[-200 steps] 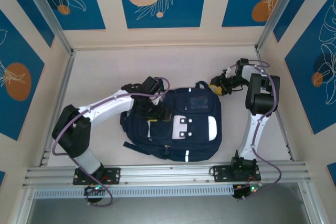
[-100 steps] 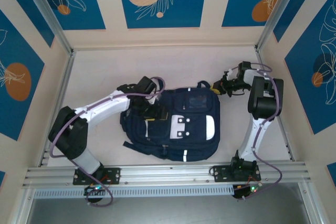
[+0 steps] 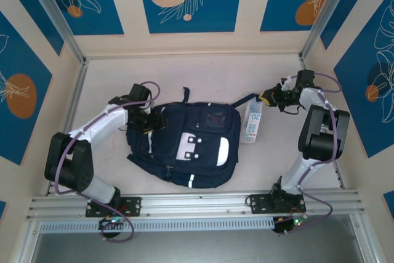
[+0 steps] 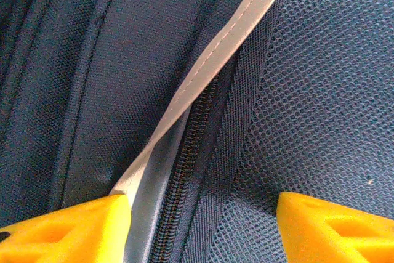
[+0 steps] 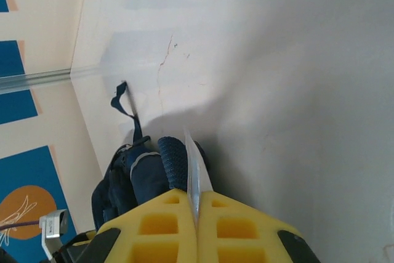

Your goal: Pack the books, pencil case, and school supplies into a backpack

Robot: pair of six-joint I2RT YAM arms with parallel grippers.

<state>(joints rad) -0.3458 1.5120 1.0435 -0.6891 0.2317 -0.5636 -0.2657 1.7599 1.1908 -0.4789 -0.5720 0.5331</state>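
School supplies (image 3: 252, 121) long axis near-far, beside backpack (image 3: 184, 143) right edge.

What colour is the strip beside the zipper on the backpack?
Pale grey-white strip, on the dark navy fabric backpack; the left wrist view shows it best.

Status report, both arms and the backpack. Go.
Left gripper open, jaws astride the backpack zipper. Right gripper shut on the white-and-blue packet, at the backpack's right side. Nothing in the way.

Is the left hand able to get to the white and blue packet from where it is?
Probably not easily: the left hand is at the backpack's far-left side, and the packet lies beyond the bag's right side.
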